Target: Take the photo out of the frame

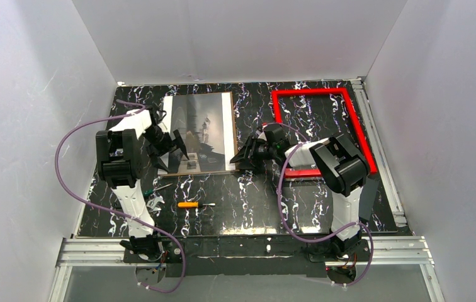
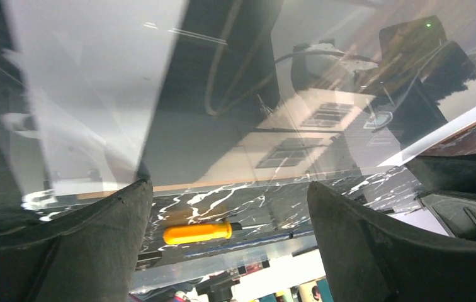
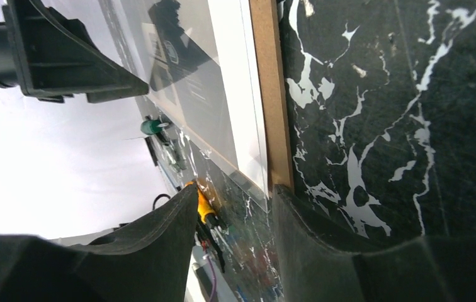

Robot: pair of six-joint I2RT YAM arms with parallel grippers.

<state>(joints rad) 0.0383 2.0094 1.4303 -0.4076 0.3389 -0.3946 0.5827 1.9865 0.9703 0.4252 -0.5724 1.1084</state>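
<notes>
**Lying out of its frame: photo on a brown board, both arms at its near end**

Photo [image 1: 201,129] lies flat on the far left-centre of the table [image 1: 248,207], long sides running away from the arms, a white strip along each. Its surface is glossy and throws reflections in both wrist views. Under it sits a brown board [image 1: 205,171], showing as a thin edge along the near end and the right side.

Frame [image 1: 311,92] lies flat to the right of the photo, apart from it. It is bare inside: the black-and-white marbled tabletop shows through the red rectangle. The right arm covers parts of its left and near sides.

Right gripper [image 1: 245,158] is low at the photo's near right corner. In the wrist view its fingers [image 3: 179,251] stand part way apart, with the corner of the white strip and board just beyond and between the tips. Whether they press on anything cannot be told.

Left gripper [image 1: 175,146] sits over the photo's near left part, tilted down. In its wrist view the gripper [image 2: 229,189] is spread wide, the glossy sheet filling the view beyond the tips, nothing pinched.

Near the arms, on bare tabletop: an orange-handled screwdriver [image 1: 188,204], well apart from the photo. A green-handled tool [image 1: 153,189] lies left of it, beside the left arm.

White walls close in the table on three sides.
</notes>
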